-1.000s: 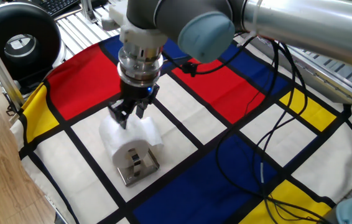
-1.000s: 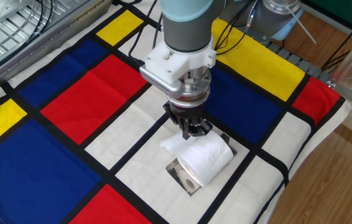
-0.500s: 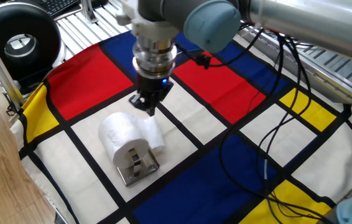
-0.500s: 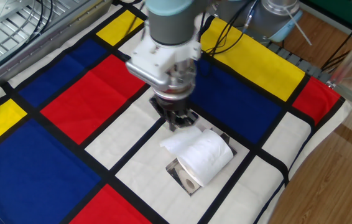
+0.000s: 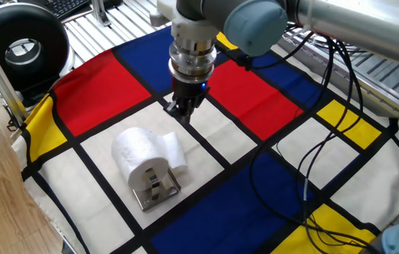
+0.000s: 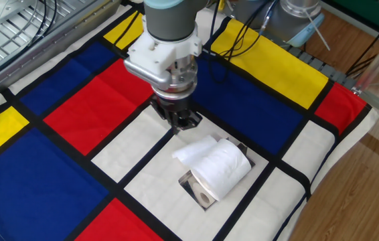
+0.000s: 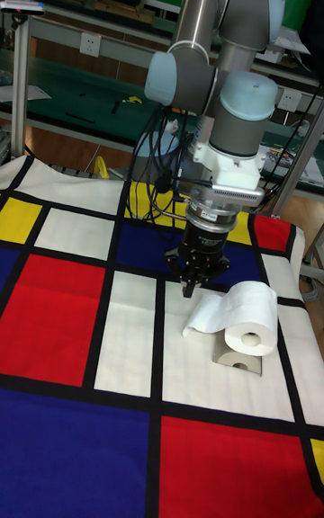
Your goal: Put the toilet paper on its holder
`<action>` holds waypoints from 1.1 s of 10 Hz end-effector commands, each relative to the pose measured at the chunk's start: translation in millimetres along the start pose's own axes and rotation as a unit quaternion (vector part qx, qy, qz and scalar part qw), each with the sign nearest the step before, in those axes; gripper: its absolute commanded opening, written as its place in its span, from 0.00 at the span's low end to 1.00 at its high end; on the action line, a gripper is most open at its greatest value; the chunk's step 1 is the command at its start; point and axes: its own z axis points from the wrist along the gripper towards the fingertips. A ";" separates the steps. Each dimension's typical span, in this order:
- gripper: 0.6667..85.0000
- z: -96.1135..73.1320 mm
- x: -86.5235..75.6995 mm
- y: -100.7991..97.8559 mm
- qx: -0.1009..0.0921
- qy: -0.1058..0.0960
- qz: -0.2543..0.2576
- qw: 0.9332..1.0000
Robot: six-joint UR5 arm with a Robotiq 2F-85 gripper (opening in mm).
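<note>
The toilet paper sits threaded on the holder, whose chrome plate lies flat on a white square of the checked cloth covering the worktop, toward one edge of it rather than the middle. A loose sheet trails off the roll (on the side facing the arm). The gripper hangs just beside the roll, apart from it, its fingers pressed together and pinching nothing. Black cables drape across the cloth's far corner.
</note>
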 end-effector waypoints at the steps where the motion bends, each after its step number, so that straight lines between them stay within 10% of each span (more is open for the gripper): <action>1: 0.01 -0.8 -1.0 -12.0 0.014 -0.003 0.007 1.000; 11: 0.01 10.5 -19.2 -26.3 0.004 0.008 0.001 1.000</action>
